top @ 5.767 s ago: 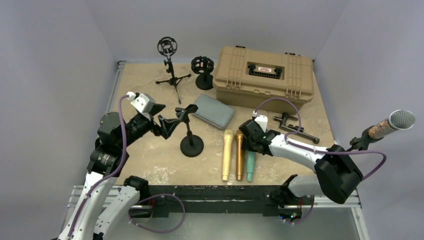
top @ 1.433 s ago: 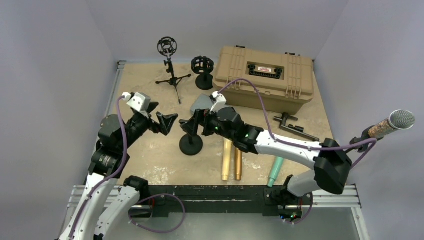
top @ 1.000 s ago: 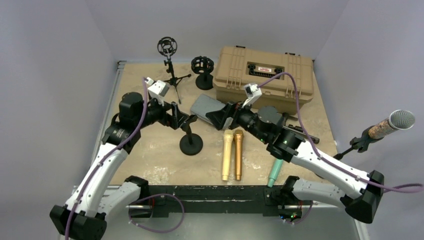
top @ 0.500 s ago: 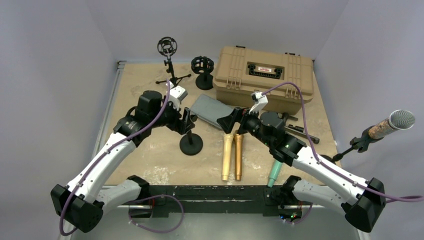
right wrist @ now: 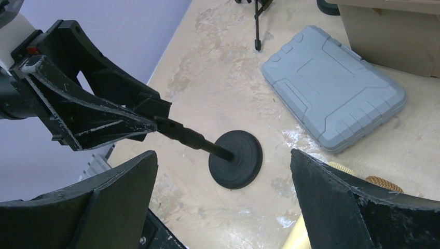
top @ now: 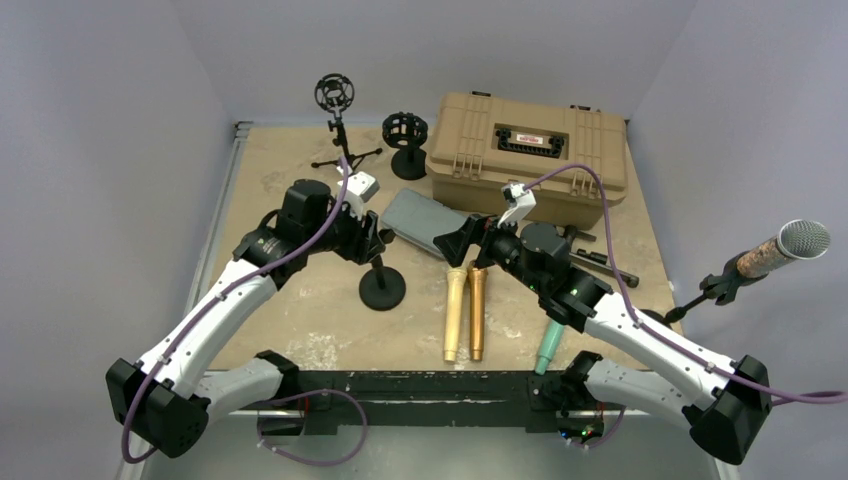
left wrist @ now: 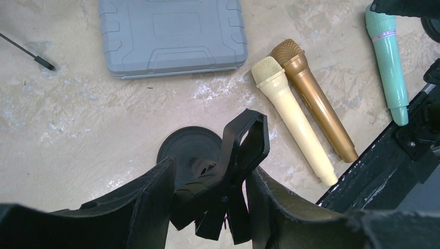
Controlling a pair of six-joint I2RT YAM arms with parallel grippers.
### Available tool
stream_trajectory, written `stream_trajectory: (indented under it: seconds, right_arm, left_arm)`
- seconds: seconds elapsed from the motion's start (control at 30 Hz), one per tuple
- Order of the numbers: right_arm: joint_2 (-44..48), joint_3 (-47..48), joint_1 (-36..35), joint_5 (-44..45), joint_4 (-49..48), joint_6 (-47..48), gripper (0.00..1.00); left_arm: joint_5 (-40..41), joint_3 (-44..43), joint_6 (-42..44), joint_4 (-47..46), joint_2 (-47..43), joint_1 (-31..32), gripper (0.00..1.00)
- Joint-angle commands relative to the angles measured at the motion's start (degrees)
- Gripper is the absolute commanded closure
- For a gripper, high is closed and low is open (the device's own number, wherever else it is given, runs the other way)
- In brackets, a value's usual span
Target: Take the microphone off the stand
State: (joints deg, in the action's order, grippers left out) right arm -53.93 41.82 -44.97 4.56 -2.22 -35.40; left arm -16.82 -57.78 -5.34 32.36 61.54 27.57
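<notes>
The black desk stand (top: pixel 383 290) with a round base stands mid-table; its clip (left wrist: pixel 246 140) is empty. My left gripper (top: pixel 372 235) is shut on the stand's clip, its fingers (left wrist: pixel 155 197) pressed on either side. My right gripper (top: pixel 455 243) is open wide and empty, hovering right of the stand, whose base (right wrist: pixel 236 158) shows between its fingers. A cream microphone (top: pixel 455 310), a gold microphone (top: pixel 477 310) and a teal microphone (top: pixel 549 345) lie on the table. A cork-handled microphone with a silver grille (top: pixel 790 245) sits on a stand off the table's right edge.
A grey case (top: pixel 425 222) lies behind the stand. A tan hard case (top: pixel 530 150) fills the back right. A tripod with a shock mount (top: pixel 335 100) and a second shock mount (top: pixel 405 130) stand at the back. A black bracket (top: pixel 600 262) lies to the right.
My left gripper has reached in and closed on the stand's clip. My right gripper has drawn back from the stand. The teal microphone has gone from beside the gold one to the front edge.
</notes>
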Motion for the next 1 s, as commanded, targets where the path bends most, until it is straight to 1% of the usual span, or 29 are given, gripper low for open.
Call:
stream_trajectory:
  seconds: [0.0, 0.07, 0.17, 0.23, 0.3, 0.33, 0.4, 0.5, 0.6, 0.67, 0.77, 0.87, 0.97]
  right_arm:
    - [-0.4, 0.6, 0.1, 0.1, -1.6, 1.4, 0.02]
    - [-1.0, 0.1, 0.1, 0.1, -2.7, 1.5, 0.02]
    - [-2.6, 1.1, 0.1, -0.6, -2.9, 1.5, 0.02]
    - [-3.3, 1.4, 0.1, -1.2, -3.4, 1.4, 0.03]
    - [-3.7, 1.0, 0.1, -1.3, -4.3, 1.3, 0.02]
    - [-3.9, 1.0, 0.1, -1.3, -4.4, 1.2, 0.03]
    - [-4.3, 1.0, 0.1, -1.6, -4.8, 1.0, 0.02]
    - [-4.2, 0.1, 0.1, -2.3, -6.0, 0.9, 0.02]
    - [-3.5, -0.2, 0.2, -2.3, -5.5, 1.2, 0.02]
    - [-2.5, -1.0, 0.2, -2.4, -6.0, 1.2, 0.03]
    - [-1.4, -2.2, 0.2, -2.4, -6.3, 1.5, 0.03]
    - [-0.2, -3.2, 0.3, -2.5, -6.0, 1.5, 0.03]
    - [1.4, -4.1, 0.3, -3.5, -5.1, 1.0, 0.03]
  left_arm:
    - [4.2, -2.1, 0.2, -1.1, -1.9, 0.3, 0.66]
    - [5.5, -2.2, 0.1, -1.0, -2.6, 0.3, 0.72]
    - [7.1, -1.2, -0.1, -2.0, -3.8, 0.3, 0.76]
    - [9.7, -1.3, -0.3, -2.1, -4.5, 0.2, 0.83]
    - [14.7, -1.4, -1.2, -2.2, -4.9, 0.2, 0.92]
    - [18.4, -1.3, -1.7, -2.5, -5.0, 0.2, 0.96]
    - [23.0, -1.4, -3.1, -3.0, -4.7, -0.3, 1.00]
    - [27.6, -2.9, -7.1, -2.3, -3.1, -3.0, 1.00]
    - [30.5, -5.8, -13.5, -0.7, -1.1, -8.5, 1.00]
    - [34.2, -7.8, -16.8, -0.1, 0.5, -10.7, 1.00]
    - [41.2, -11.5, -18.3, -0.8, 3.7, -11.9, 1.00]
    - [48.5, -15.6, -17.7, -3.8, 7.5, -12.6, 1.00]
    - [51.5, -18.9, -17.8, -7.4, 11.9, -14.2, 1.00]
